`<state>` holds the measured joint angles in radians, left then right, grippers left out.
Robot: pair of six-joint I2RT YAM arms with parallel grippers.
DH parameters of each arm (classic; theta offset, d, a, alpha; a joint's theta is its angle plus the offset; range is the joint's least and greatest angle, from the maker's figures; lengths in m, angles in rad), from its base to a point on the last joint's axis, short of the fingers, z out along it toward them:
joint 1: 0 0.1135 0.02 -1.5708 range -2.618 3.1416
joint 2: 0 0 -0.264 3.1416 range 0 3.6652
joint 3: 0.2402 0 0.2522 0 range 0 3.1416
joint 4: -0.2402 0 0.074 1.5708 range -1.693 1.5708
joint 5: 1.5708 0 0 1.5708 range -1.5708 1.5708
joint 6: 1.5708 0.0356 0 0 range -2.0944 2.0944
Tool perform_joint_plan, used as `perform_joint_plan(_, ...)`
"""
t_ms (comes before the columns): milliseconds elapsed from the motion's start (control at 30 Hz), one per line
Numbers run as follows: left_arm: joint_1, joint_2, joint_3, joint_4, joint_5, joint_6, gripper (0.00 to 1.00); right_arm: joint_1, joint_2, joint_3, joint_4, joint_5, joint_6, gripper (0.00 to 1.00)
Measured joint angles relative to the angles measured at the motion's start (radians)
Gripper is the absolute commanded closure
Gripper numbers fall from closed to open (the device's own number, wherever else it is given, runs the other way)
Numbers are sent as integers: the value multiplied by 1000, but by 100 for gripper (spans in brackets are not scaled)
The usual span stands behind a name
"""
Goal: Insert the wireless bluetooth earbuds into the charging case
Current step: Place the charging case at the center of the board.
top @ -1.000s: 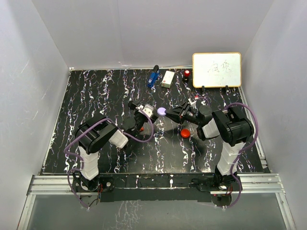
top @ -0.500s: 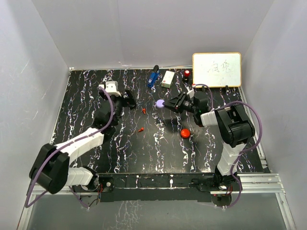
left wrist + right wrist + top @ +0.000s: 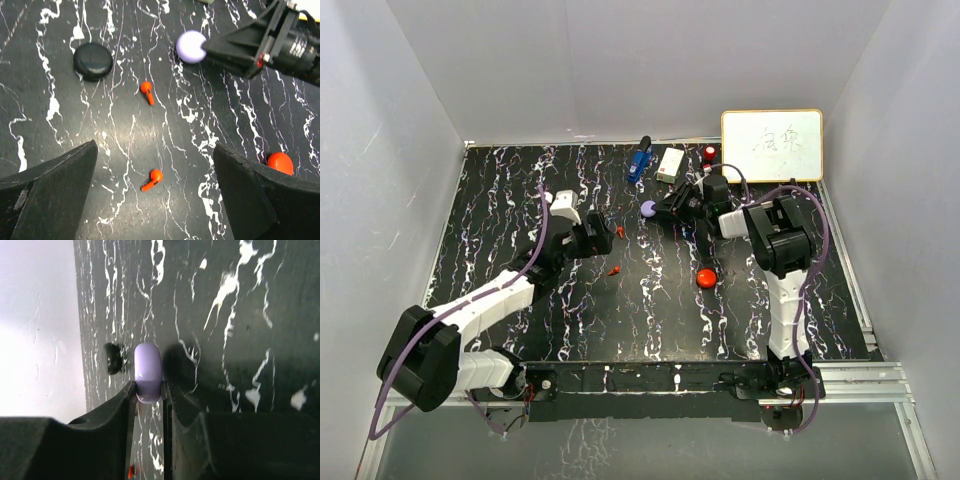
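Note:
My right gripper [image 3: 663, 210] is shut on a round lilac charging case [image 3: 648, 209], pinching it edge-on [image 3: 148, 372] just above the table. Two red earbuds lie loose on the black marbled table [image 3: 520, 200]: one [image 3: 620, 231] [image 3: 147, 92] nearer the case, the other [image 3: 614, 270] [image 3: 152, 180] just beyond the wide-apart fingers of my left gripper [image 3: 590, 238] [image 3: 155, 165], which hovers open above the table with nothing held. No purple earbuds show.
A black round case [image 3: 93, 61] lies left of the earbuds. A red case [image 3: 706, 277] sits right of centre. At the back stand a blue gadget [image 3: 639, 160], a white box [image 3: 670, 165], a small red item [image 3: 709, 154] and a whiteboard [image 3: 772, 145]. White walls enclose the table.
My left arm has swung out and its open gripper has drawn off to the left of the red earbuds. The right gripper has carried the lilac case a little further back and left.

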<state>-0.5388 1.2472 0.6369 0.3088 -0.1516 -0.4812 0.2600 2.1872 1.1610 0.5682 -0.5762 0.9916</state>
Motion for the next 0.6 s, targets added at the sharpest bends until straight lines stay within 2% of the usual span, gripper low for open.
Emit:
perform_joint_plan(33,0,-5,-11,-6,7,-10,1,0,15,22,-14,4,-6,96)
perform_joint_plan(67,0,-9,-19,-14,14,-15,1,0,31,47,-29,10,-13,85)
perform_joint_plan(133,0,-12,-23,-24,24,-26,1,1,52,85,-52,17,-22,57)
perform_joint_plan(233,0,-14,-24,-24,37,-37,1,2,55,110,-71,30,-28,26)
perform_joint_plan(333,0,-14,-24,-25,48,-45,1,0,19,89,-42,38,-41,17)
perform_joint_plan(433,0,-14,-24,-25,56,-53,1,-7,-81,-34,-48,72,-77,9)
perform_joint_plan(533,0,-14,-24,-24,64,-55,1,-14,-290,-228,-123,130,-145,2)
perform_joint_plan(600,0,-10,-24,-20,77,-55,1,-17,-449,-319,-192,177,-194,2)
